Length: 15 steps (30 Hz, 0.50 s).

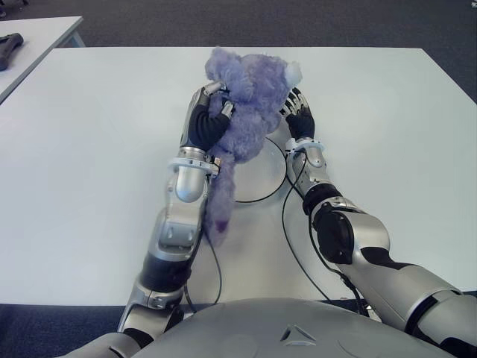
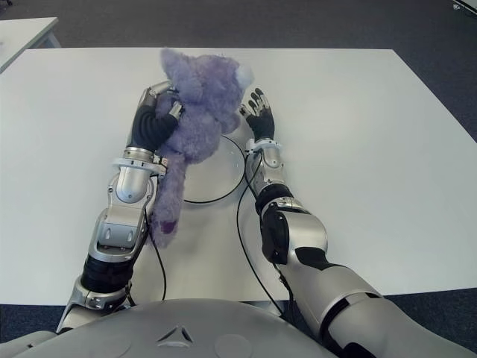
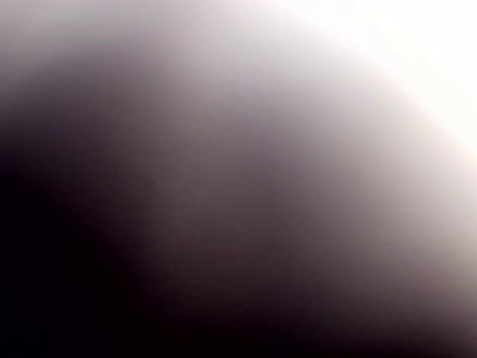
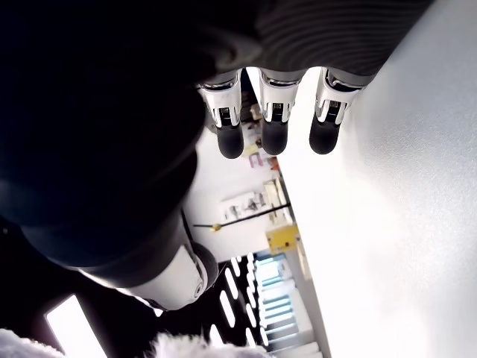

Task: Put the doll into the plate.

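A fluffy purple doll [image 1: 250, 97] is held over the far left part of a white plate [image 1: 262, 177] with a dark rim. My left hand [image 1: 212, 119] is shut on the doll's side, its fingers pressed into the fur. One long limb of the doll [image 2: 165, 209] hangs down along my left forearm. My right hand [image 1: 298, 112] is at the doll's right side, beyond the plate's right edge, with its fingers [image 4: 273, 127] stretched out and holding nothing. The left wrist view is blocked and shows nothing.
Black cables [image 1: 287, 224] run from both wrists across the white table [image 1: 89, 164] and past the plate's near rim. A second table with a dark object [image 1: 9, 48] stands at the far left. Dark carpet lies beyond the far edge.
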{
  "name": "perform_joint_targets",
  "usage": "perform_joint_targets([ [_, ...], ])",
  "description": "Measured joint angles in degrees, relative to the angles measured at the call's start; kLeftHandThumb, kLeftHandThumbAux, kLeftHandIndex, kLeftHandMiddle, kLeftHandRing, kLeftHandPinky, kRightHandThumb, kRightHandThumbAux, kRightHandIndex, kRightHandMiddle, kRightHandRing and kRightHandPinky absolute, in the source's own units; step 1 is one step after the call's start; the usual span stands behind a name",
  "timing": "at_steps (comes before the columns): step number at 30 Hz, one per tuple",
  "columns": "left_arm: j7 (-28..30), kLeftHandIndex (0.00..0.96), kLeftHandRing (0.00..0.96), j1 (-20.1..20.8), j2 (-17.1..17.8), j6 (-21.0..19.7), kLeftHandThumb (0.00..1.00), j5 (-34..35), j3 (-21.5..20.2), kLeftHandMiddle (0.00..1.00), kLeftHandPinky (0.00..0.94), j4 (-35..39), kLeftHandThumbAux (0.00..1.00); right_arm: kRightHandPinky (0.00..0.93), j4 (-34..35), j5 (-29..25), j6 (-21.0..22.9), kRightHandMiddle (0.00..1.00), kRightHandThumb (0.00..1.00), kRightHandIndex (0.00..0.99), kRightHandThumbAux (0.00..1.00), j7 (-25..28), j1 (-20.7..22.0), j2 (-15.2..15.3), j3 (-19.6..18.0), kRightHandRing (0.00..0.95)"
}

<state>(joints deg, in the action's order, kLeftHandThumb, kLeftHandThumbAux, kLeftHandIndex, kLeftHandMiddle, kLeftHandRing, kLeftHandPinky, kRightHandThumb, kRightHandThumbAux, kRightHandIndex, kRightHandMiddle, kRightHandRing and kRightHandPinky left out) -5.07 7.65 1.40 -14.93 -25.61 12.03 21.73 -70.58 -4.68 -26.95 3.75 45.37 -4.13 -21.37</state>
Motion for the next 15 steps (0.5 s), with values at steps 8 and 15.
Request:
perform_joint_targets([
  [8,-0.64,0.441,0.853,-2.13,-1.81,1.45,0.744,2.10,-0.25,0.856,0.864,-0.75,0.696,0.033,0.00,0.00,0.00,0.030,0.562,0.044,0.868,-0.04,0.00,0.00,-0.02,0.003],
  [15,-0.69,0.441,0.852,-3.37,-3.44,1.66,0.744,4.36,-0.58,0.856,0.863,-1.54,0.696,0.033,0.00,0.00,0.00,0.025,0.638,0.045,0.875,-0.07,0.00,0.00,-0.06,0.001],
])
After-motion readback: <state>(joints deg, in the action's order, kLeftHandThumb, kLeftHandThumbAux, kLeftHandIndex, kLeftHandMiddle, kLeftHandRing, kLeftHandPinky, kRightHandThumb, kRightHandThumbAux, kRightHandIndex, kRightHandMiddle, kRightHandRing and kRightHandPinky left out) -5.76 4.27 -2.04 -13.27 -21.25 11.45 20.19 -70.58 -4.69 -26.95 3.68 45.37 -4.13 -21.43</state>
